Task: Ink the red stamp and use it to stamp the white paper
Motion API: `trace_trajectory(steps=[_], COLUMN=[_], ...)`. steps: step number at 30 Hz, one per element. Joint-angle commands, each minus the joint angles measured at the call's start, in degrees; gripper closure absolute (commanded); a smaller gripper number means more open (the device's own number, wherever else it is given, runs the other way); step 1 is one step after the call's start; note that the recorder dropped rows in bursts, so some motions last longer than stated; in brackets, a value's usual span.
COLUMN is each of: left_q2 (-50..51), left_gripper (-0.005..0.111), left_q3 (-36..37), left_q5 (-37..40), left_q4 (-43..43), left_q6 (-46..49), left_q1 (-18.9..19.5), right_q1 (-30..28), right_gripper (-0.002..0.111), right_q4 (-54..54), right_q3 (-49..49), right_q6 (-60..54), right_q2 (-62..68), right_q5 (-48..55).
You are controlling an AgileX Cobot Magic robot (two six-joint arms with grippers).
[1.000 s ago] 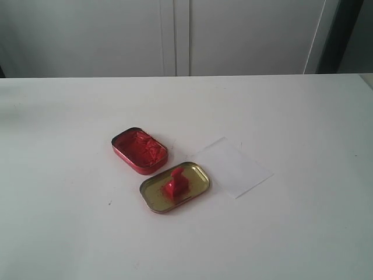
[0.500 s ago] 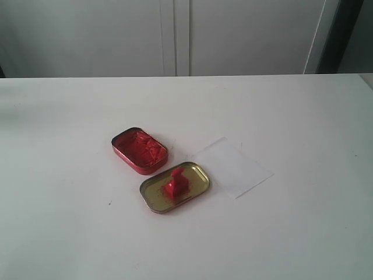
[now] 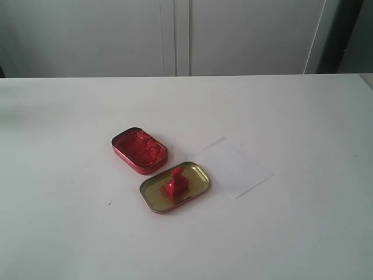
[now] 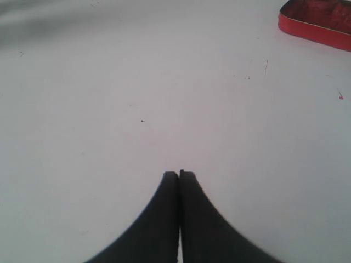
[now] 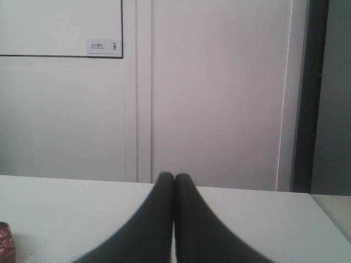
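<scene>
Showing stamp (image 3: 175, 184) sitting upright in lid (image 3: 152, 197), handle up for grasping; paper (image 3: 236, 169) lying at its 2 o'clock, ink tin (image 3: 140, 150) at 11, both near for short moves. Carrying nothing in left gripper (image 4: 179, 174) or right gripper (image 5: 174, 176), jaws pressing together.

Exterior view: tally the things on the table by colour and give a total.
Red: 2, the shallow red metal ink tin and the small red plastic stamp.
Gold: 1, the shallow gold-coloured tin lid.
White: 1, the flat white paper sheet.
Total: 4.
</scene>
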Motion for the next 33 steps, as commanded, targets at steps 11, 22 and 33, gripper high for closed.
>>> trace_trajectory(steps=[11, 22, 33], left_q2=[-0.2, -0.2, -0.2], left_gripper=[0.107, 0.107, 0.107], left_q3=[0.3, 0.3, 0.3], left_q5=[-0.2, -0.2, -0.2], left_q4=[0.0, 0.0, 0.0], left_q6=[-0.5, -0.5, -0.5], left_q1=[0.1, 0.1, 0.1], right_q1=[-0.2, -0.2, -0.2], right_gripper=[0.108, 0.108, 0.108], right_q4=[-0.2, -0.2, -0.2], right_q3=[-9.7, -21.4, -31.5], right_q6=[-0.2, -0.2, -0.2], right_q2=[-0.3, 16.4, 34.3], right_q5=[11.1, 16.8, 22.9])
